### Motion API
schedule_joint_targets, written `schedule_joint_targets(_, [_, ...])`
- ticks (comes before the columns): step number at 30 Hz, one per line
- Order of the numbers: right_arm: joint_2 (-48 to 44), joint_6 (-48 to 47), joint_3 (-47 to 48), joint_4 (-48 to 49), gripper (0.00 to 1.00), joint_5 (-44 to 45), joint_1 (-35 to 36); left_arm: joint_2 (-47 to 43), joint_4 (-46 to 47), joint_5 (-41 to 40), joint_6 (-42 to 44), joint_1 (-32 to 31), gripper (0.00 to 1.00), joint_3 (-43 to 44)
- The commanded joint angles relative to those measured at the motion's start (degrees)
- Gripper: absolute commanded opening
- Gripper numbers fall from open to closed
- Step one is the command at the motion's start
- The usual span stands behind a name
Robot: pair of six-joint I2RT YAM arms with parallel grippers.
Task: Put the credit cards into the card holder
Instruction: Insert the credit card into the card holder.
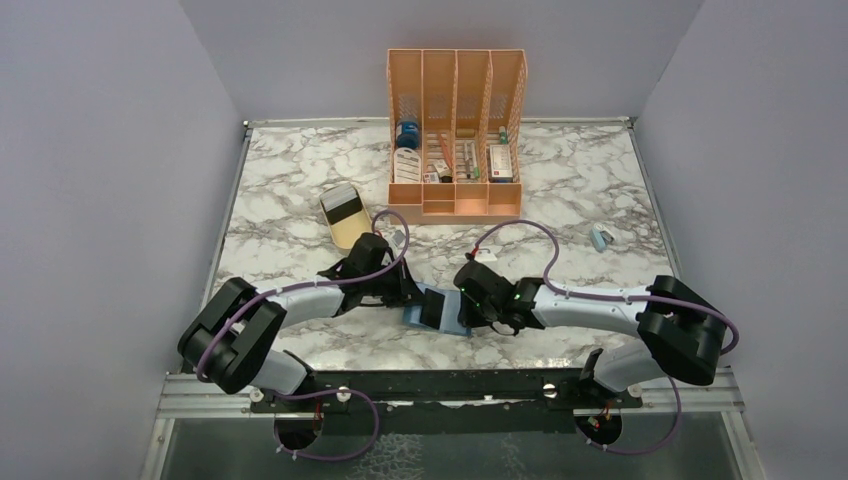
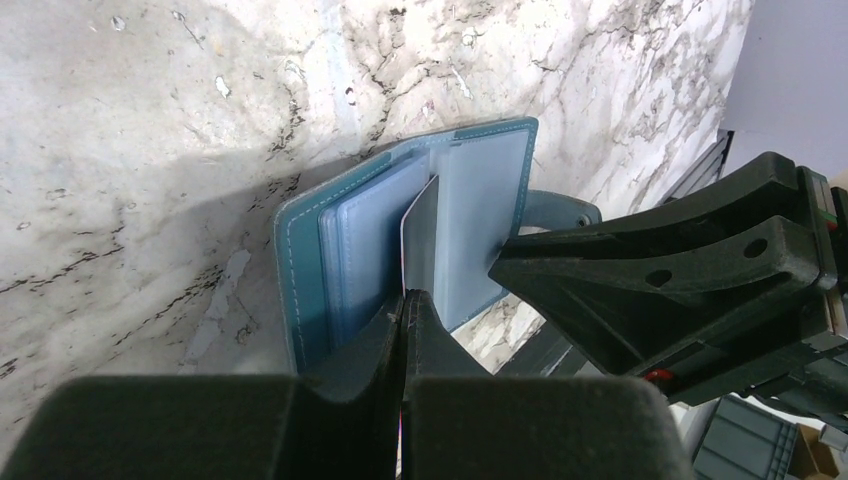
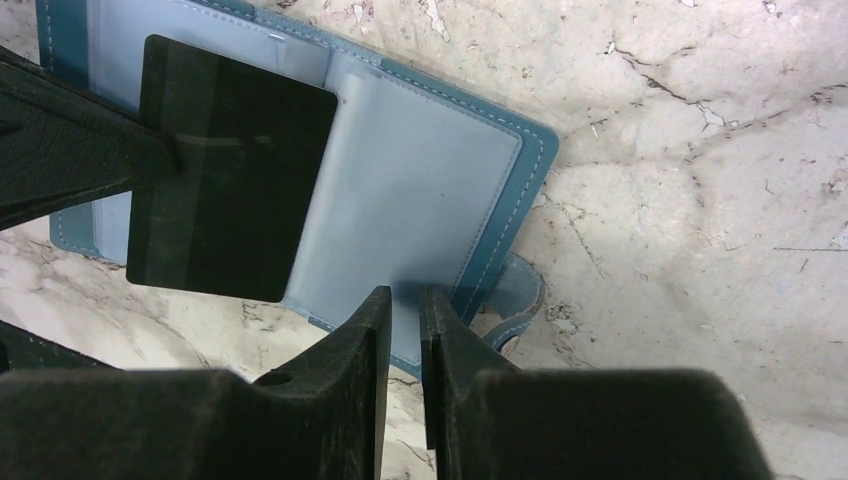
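Note:
The teal-blue card holder (image 1: 440, 310) lies open on the marble between my two grippers, its light blue pockets facing up (image 3: 420, 190). My left gripper (image 2: 405, 295) is shut on a dark credit card (image 3: 230, 170). It holds the card on edge over the holder's middle pockets (image 2: 421, 235). My right gripper (image 3: 403, 292) stands over the holder's right page near the snap tab (image 3: 515, 300). Its jaws are a narrow gap apart with nothing between them. In the top view the left gripper (image 1: 408, 293) sits just left of the holder and the right gripper (image 1: 468, 305) at its right edge.
A beige tray (image 1: 345, 232) holding grey and dark cards lies behind the left arm. An orange slotted organiser (image 1: 455, 130) full of small items stands at the back. A small blue object (image 1: 600, 238) lies at the right, and a small white item (image 1: 485, 256) behind the right gripper.

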Motion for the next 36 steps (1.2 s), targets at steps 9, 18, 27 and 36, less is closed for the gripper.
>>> schedule_joint_targets(9, [0.75,-1.16,4.69,-4.91,0.20,4.27,0.16,-1.24,-3.09,0.18,-0.74,-0.33,0.00,1.56])
schedule_joint_targets(18, [3.05,-1.44,3.56,-4.63,0.16,4.55,0.14,-1.14,-1.85,0.83,-3.27,-0.33,0.00,0.85])
schedule_joint_targets(27, [2.71,-1.13,2.29,-4.47,0.14,4.33,0.12,-0.15,-0.16,0.52,-4.26,-0.34,0.00,0.32])
schedule_joint_targets(36, [2.47,-1.20,2.03,-4.49,0.14,4.14,0.06,2.35,0.23,1.05,-2.50,-0.33,0.00,0.66])
